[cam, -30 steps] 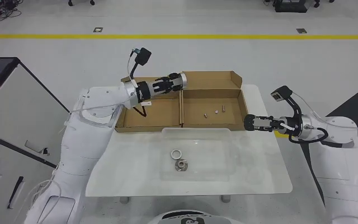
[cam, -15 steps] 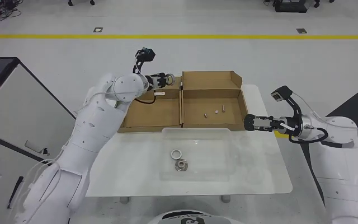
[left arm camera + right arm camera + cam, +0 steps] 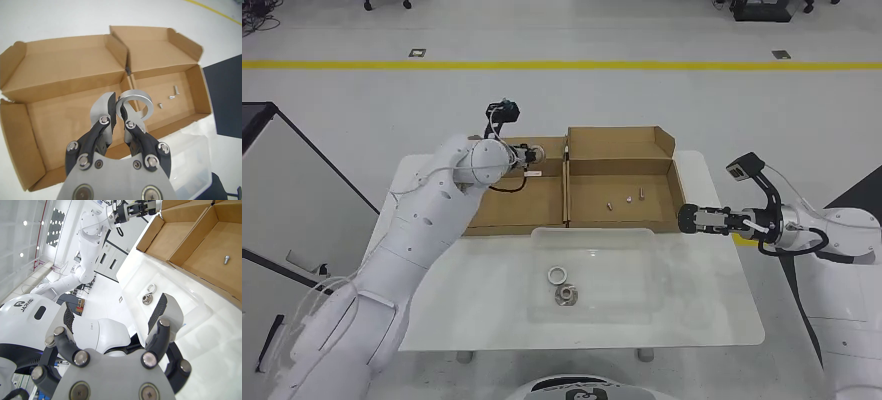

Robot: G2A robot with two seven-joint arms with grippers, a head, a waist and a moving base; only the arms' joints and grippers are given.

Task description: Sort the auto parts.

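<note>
Left pincer (image 3: 116,105): clenched on 1 metal ring (image 3: 134,98); arm folded back, ring now above the left box (image 3: 512,205), near the divider. Drop looks due. Right pincer (image 3: 115,302): released, unmoved at the counter (image 3: 722,300) edge.

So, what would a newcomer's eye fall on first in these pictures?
First, the metal ring pinched in the left arm's jaws, held above the left cardboard box. Next, the small screws lying in the right cardboard box, and the clear tray nearer the robot, with a second ring and a flanged part in it.
</note>
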